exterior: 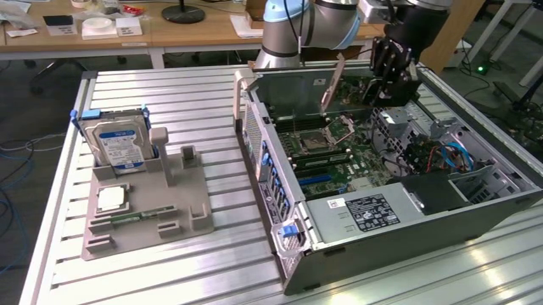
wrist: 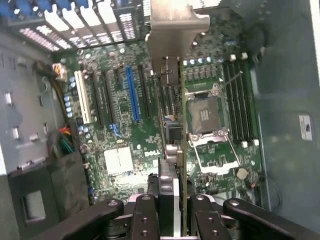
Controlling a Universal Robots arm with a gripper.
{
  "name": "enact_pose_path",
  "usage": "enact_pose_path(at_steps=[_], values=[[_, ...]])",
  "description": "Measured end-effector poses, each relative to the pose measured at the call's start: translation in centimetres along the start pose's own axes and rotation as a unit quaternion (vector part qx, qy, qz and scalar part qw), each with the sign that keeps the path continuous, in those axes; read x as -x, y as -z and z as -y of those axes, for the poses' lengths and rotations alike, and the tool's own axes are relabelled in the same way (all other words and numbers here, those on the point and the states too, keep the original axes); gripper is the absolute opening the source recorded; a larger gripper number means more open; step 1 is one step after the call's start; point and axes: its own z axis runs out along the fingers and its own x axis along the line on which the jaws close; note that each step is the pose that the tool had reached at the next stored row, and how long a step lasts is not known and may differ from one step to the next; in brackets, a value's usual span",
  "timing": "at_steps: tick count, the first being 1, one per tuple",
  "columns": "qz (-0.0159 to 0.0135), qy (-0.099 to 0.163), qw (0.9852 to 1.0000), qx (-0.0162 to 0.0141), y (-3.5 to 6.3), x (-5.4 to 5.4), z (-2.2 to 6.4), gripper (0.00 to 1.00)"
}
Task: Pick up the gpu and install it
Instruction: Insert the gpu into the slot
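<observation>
The gpu [wrist: 172, 125] is seen edge-on as a thin card with a silver-grey end bracket [wrist: 177, 22]. It hangs over the green motherboard [wrist: 120, 125], between the blue slot [wrist: 131, 95] and the CPU socket [wrist: 205, 117]. My gripper [wrist: 172, 195] is shut on the card's near end, with a dark finger [wrist: 147, 212] on each side. In the exterior view the gripper [exterior: 392, 89] hangs inside the far end of the open computer case [exterior: 280, 190]. The gpu [exterior: 332, 82] shows there as a thin brownish strip held above the board, not touching it.
A grey fixture [exterior: 144, 210] at the exterior view's left holds a silver hard drive [exterior: 119, 143], a processor chip [exterior: 112, 198] and a green memory stick [exterior: 140, 215]. The power supply [exterior: 365, 213] and blue cables [exterior: 449, 155] fill the case's near end. Wooden desks stand behind.
</observation>
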Motion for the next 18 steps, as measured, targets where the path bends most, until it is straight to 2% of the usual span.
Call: enact_pose_path(at_steps=[3,4,6,7,11,14,18], values=[[0.0009,0.01,0.9999,-0.007,-0.12,0.0,0.0,0.28],[0.0014,0.012,0.9999,-0.0104,-0.14,0.0,-0.01,0.28],[0.0032,0.014,0.9997,-0.0204,-0.21,0.0,-0.16,0.28],[0.0037,0.014,0.9996,-0.0228,-0.31,-0.1,-0.28,0.28],[0.0036,0.028,0.9993,-0.0223,-1.0,-0.1,-0.48,0.28],[0.0035,0.028,0.9993,-0.0223,-1.32,-0.2,-0.94,0.28],[0.0035,0.029,0.9993,-0.0223,-1.5,-0.3,-1.05,0.28]])
